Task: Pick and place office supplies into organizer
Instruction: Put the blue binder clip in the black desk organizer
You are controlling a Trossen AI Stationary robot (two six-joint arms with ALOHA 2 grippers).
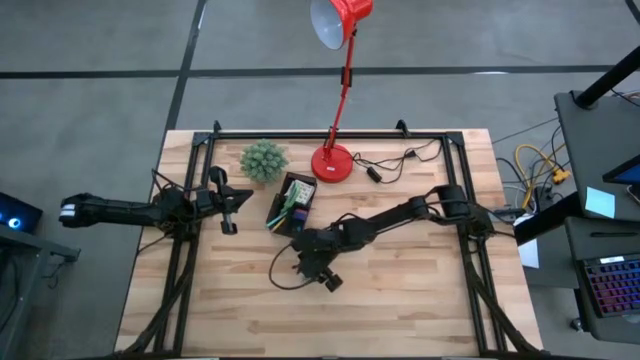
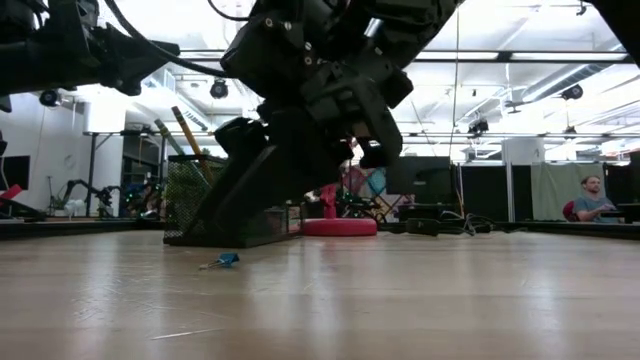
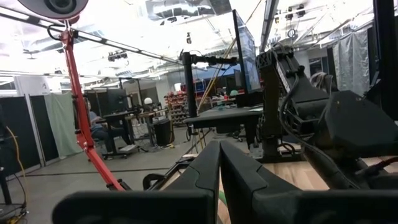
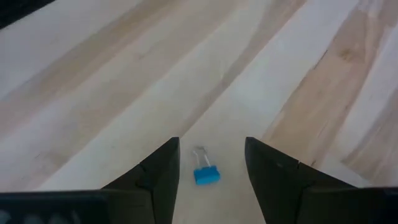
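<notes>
the right hand [image 4: 210, 163] hangs low over the middle of the wooden counter [image 1: 400, 310], its fingers spread and empty, with a small blue binder clip [image 4: 205, 173] lying flat on the boards between the fingertips, its wire handle pointing away from the wrist. from table height the same clip shows just in front of the black mesh organizer [image 2: 225, 205], near it but apart. the organizer sits toward the far middle of the counter, beside the red lamp base [image 1: 332, 162] and a small green plant [image 1: 264, 159], and already holds a pencil and other supplies. the left hand [image 1: 228, 200] waits near the counter's left edge, its fingers pressed together on nothing. the step in hand looks to be the pickup of the clip. to do it well, the right hand should likely drop straight down until the tips almost brush the wood, keep the clip's blue body centred, and squeeze across the body, not the thin wire, which could slip or flip.
</notes>
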